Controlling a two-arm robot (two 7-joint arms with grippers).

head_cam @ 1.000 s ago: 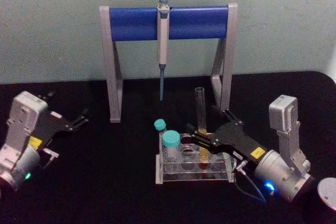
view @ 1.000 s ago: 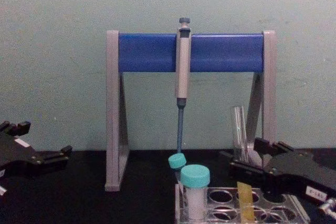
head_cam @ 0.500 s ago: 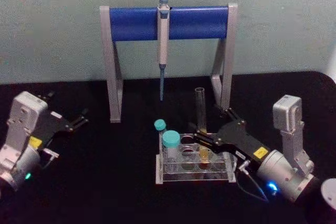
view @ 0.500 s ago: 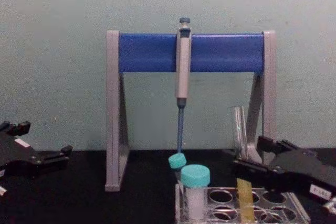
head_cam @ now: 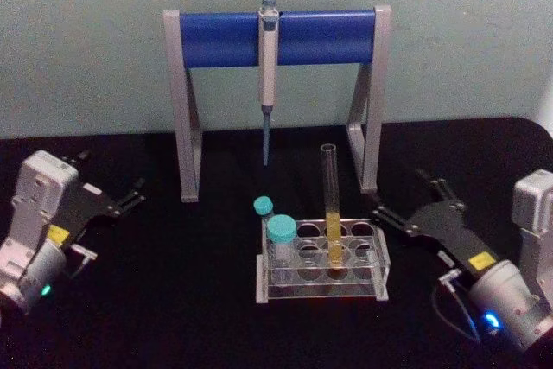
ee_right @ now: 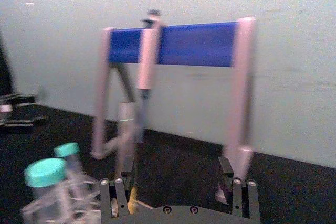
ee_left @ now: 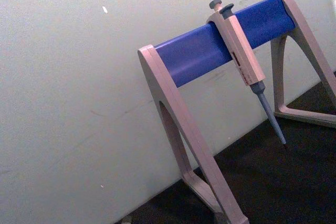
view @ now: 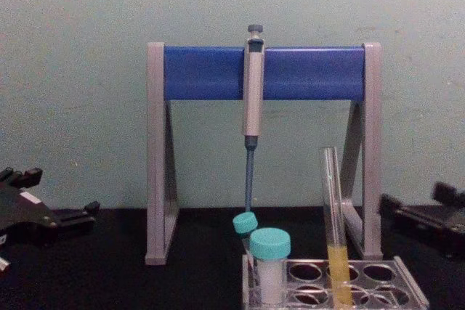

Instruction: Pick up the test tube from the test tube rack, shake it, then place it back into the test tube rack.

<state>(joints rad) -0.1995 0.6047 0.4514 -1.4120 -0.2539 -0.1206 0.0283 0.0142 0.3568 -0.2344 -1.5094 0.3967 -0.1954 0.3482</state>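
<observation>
The test tube [head_cam: 330, 200] stands upright in a middle hole of the test tube rack [head_cam: 320, 289], with yellow-orange liquid in its lower part. The chest view shows the test tube [view: 332, 201] rising well above the rack [view: 410, 288]. My right gripper [head_cam: 401, 194] is open and hovers to the right of the rack, apart from the tube, with nothing between its fingers. In the right wrist view its fingers [ee_right: 120, 184] spread wide and the tube [ee_right: 125, 129] stands ahead of them. My left gripper [head_cam: 111, 175] rests open at the table's left.
Two teal-capped vials [head_cam: 279, 235] stand at the rack's left end. Behind it stands the grey-and-blue pipette stand [head_cam: 276, 38] with a pipette [head_cam: 268, 66] hanging at its middle. The black tabletop [head_cam: 199, 300] ends at a pale green wall.
My right gripper has drawn back to the right, away from the test tube it was around. The tube stays upright in the rack. The left arm has not moved.
</observation>
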